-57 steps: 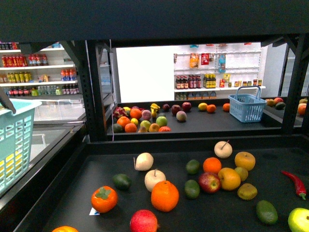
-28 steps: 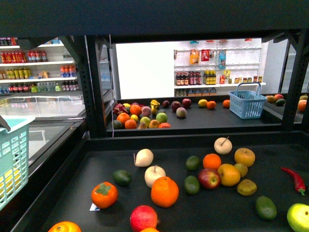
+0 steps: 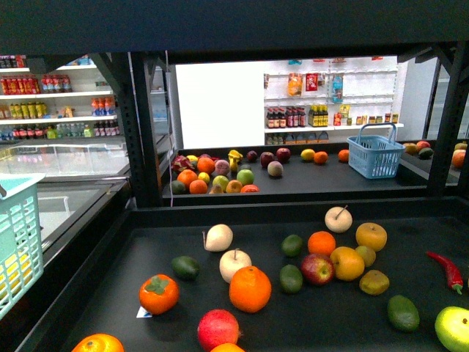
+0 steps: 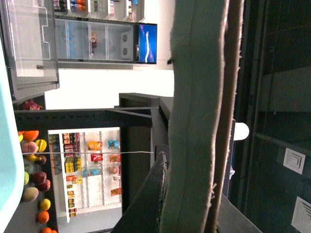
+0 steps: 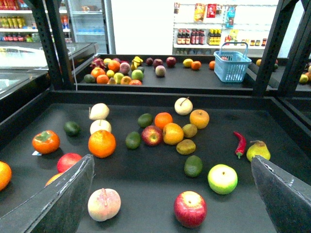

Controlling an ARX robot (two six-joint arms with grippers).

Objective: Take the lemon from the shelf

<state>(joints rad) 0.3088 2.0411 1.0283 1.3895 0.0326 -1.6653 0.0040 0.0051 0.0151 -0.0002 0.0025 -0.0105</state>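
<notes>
The shelf (image 3: pixel 330 326) fills the lower half of the front view. Its black deck is cut off at the bottom and right edges, so an orange, a pomegranate and a green apple (image 3: pixel 453 328) there show only in part. Neither arm appears in this view.

A teal basket (image 3: pixel 16 238) juts in at the left edge, mostly out of frame. In the left wrist view a teal band (image 4: pixel 199 116) of it runs top to bottom and blocks only part of the view. A dark wedge shows low in that picture, and whether the left gripper's claw is apart or together cannot be told.

In the right wrist view the right gripper (image 5: pixel 172 159) hovers over the deck. Its two fingers (image 5: pixel 68 194) sit in the lower corners, spread wide, with nothing between them.

The lemon (image 3: pixel 374 282) is hard to pick out. It is likeliest the dull yellow oval at centre right, just beside the orange-yellow fruit (image 3: pixel 347 263).
</notes>
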